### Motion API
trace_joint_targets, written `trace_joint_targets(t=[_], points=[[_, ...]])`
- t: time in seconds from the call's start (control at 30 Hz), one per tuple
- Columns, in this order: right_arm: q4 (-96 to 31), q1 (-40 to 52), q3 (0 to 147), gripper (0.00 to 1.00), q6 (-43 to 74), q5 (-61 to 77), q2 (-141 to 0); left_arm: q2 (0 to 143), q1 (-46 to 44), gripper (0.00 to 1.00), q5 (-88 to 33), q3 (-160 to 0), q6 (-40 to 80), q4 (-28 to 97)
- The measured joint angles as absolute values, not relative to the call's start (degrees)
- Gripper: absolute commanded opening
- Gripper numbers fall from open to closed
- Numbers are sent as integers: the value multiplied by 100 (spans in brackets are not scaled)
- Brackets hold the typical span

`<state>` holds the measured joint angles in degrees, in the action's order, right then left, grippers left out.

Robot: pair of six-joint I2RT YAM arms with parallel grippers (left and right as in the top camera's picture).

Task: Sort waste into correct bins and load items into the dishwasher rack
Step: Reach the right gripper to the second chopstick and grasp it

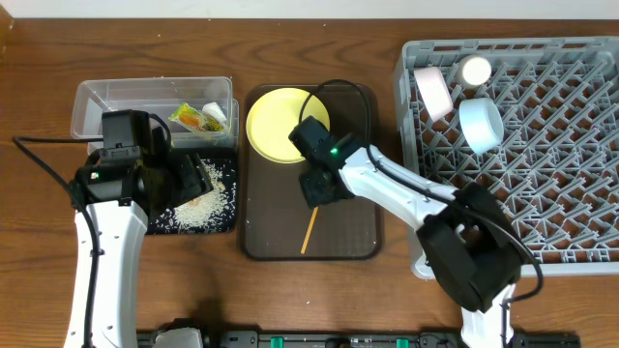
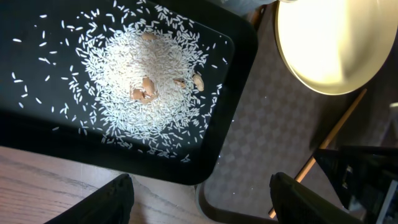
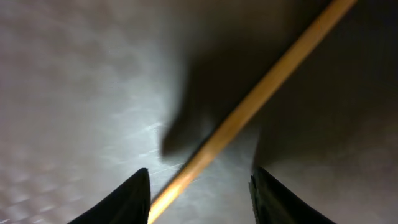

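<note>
Thin wooden chopstick (image 3: 249, 106) lay slantwise between the open, empty jaws of the right gripper (image 3: 200, 186), off-centre, on the brown serving tray (image 1: 348, 232). Centring before closing looked wise. The round yellow plate (image 1: 276, 126) crowded just beyond the jaws, so lifting straight up seemed clearest. The left gripper (image 2: 199, 199) hung open and empty over white rice (image 2: 143, 81) in the shallow black tray (image 2: 25, 118).

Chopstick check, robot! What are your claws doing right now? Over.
Left claw open, empty, at black tray edge. Right claw open, astride chopstick on brown tray, no grip yet. Yellow plate close, nothing blocking.
</note>
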<state>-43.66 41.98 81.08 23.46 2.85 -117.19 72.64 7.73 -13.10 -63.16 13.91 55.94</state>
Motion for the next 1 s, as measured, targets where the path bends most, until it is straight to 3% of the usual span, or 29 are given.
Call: trace_joint_targets(t=[0.23,0.57,1.0], points=[[-4707,4193,8132,21,2477,117,-11839,7264,773,73,-1310,-6316,1391,5594],[-5181,4007,8134,1,2687,-123,-11841,7266,773,73,-1310,-6316,1391,5594],[-5929,3264,8624,1,2324,464,-11832,7264,773,73,-1310,-6316,1393,5596]])
